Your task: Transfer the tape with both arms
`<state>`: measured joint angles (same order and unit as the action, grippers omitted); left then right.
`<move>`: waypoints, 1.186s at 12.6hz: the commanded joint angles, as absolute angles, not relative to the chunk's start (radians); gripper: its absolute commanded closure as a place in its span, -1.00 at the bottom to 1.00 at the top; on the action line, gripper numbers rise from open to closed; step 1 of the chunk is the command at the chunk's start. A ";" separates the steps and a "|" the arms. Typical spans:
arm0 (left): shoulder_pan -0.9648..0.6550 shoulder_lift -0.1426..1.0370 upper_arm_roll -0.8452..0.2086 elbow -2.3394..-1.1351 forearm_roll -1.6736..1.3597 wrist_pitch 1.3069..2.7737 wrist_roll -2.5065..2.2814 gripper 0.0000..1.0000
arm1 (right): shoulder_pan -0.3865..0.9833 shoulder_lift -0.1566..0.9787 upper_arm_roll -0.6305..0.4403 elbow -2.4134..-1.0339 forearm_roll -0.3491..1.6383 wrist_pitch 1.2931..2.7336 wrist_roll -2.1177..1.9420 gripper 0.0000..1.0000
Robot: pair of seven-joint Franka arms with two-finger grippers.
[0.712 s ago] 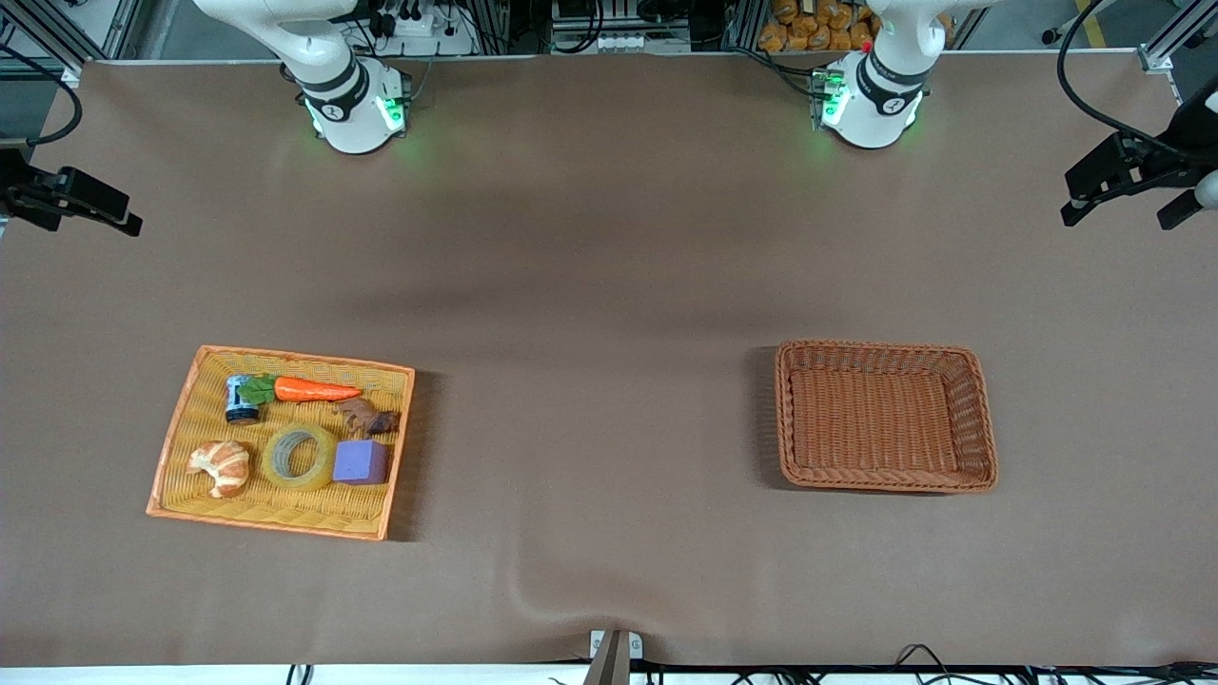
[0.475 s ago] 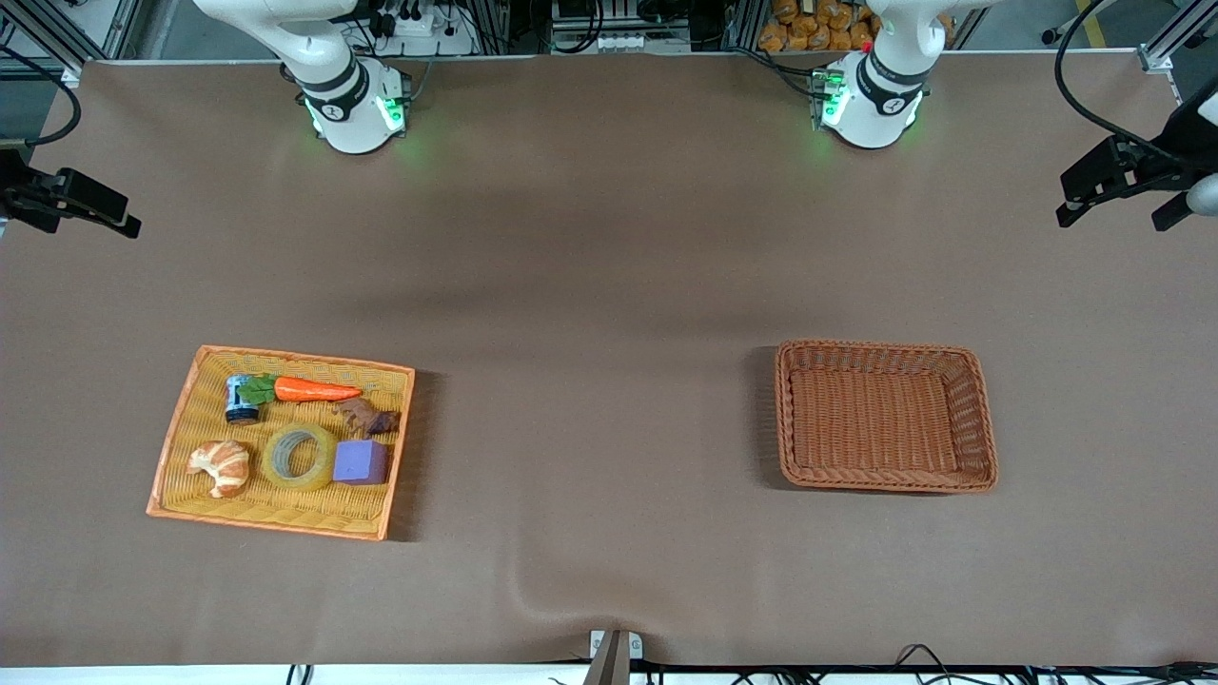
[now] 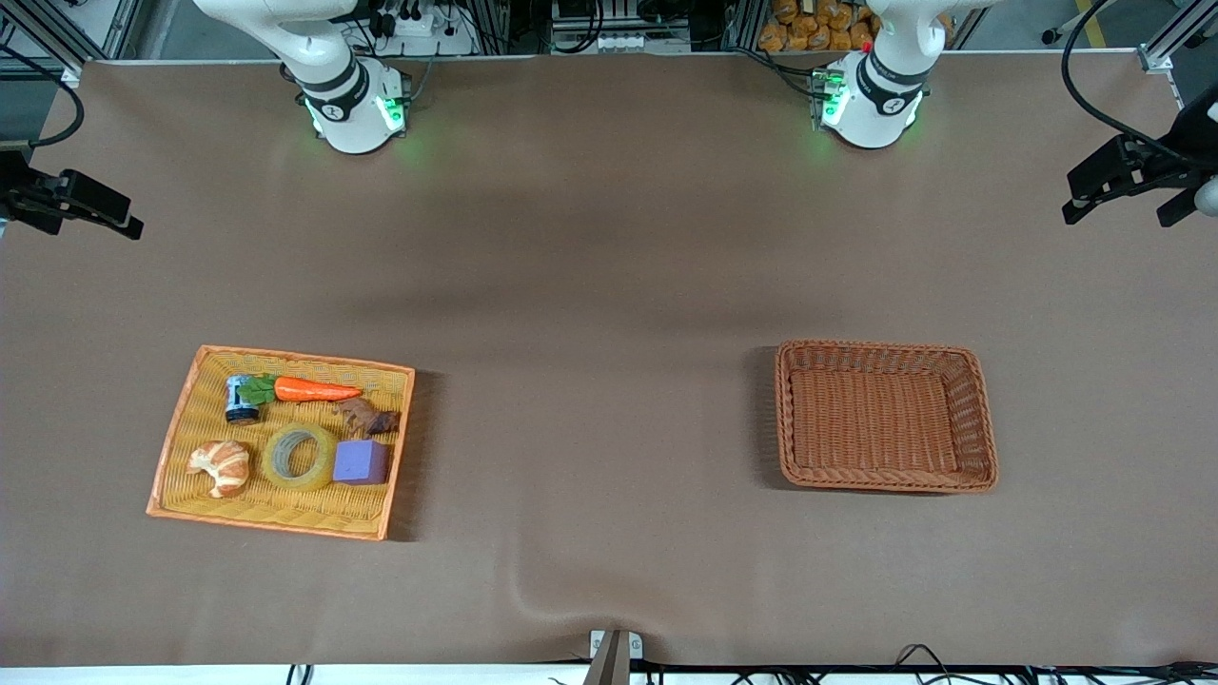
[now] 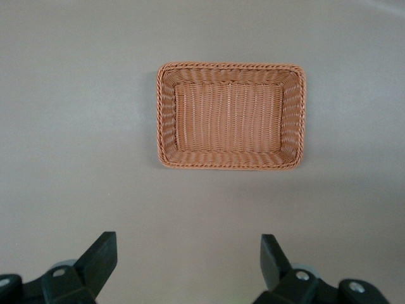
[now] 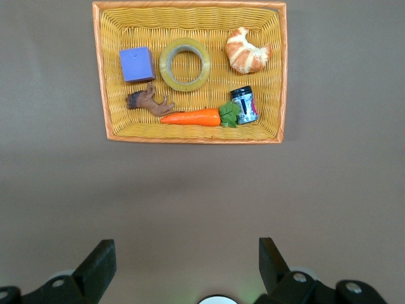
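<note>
While tape (image 3: 300, 457) lies flat in yellow tray (image 3: 181, 433) between croissant (image 3: 221, 466) and cube (image 3: 361, 462), lower right gripper (image 5: 183, 266), fingers apart and high over bare table, across to the tape and down to straddle the wall; left gripper (image 4: 186, 263) waits, also spread.

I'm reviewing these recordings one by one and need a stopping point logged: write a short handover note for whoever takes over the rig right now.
Left gripper: open, empty, high over bare table at the left arm's end.
Right gripper: open, empty, high over bare table at the right arm's end.
Tape: flat in the yellow basket, between the croissant and the purple cube.
Brown basket: nothing in it.
Done: nothing; the tape is untouched.
Left: probably right gripper picks the tape, hands it to the left, which likely places it in the brown basket.
</note>
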<state>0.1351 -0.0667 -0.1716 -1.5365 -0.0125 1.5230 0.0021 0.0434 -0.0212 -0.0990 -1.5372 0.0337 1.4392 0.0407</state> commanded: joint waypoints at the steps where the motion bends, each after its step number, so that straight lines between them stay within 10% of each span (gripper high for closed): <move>1: 0.143 -0.055 -0.173 -1.508 -0.018 1.497 0.026 -1.00 | 0.041 -0.037 -0.089 -1.562 0.009 1.450 0.052 -1.00; 15: 0.112 -0.049 -0.146 -1.505 -0.003 1.511 0.029 -1.00 | 0.058 0.012 -0.089 -1.658 0.011 1.586 0.048 -1.00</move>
